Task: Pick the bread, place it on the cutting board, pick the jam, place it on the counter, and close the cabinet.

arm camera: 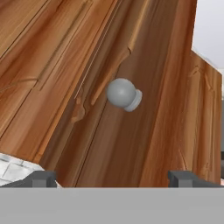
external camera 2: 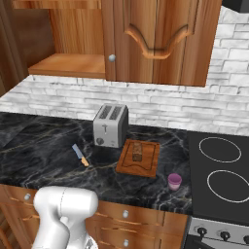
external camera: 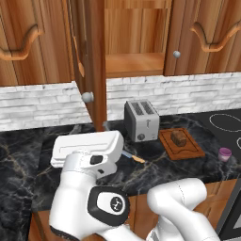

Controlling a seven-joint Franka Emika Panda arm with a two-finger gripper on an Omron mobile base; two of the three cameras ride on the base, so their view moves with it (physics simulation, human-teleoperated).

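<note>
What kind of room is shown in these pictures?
Most likely a home kitchen, computer-rendered: a toaster on a black marble counter, a stove beside it, and wooden wall cabinets above.

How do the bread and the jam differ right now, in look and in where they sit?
The bread is a dark brown chunk; the jam is a pale jar with a purple lid. The bread lies on the cutting board in front of the toaster; the jam stands on the bare counter, nearer the stovetop. Both are small and free of the gripper.
</note>
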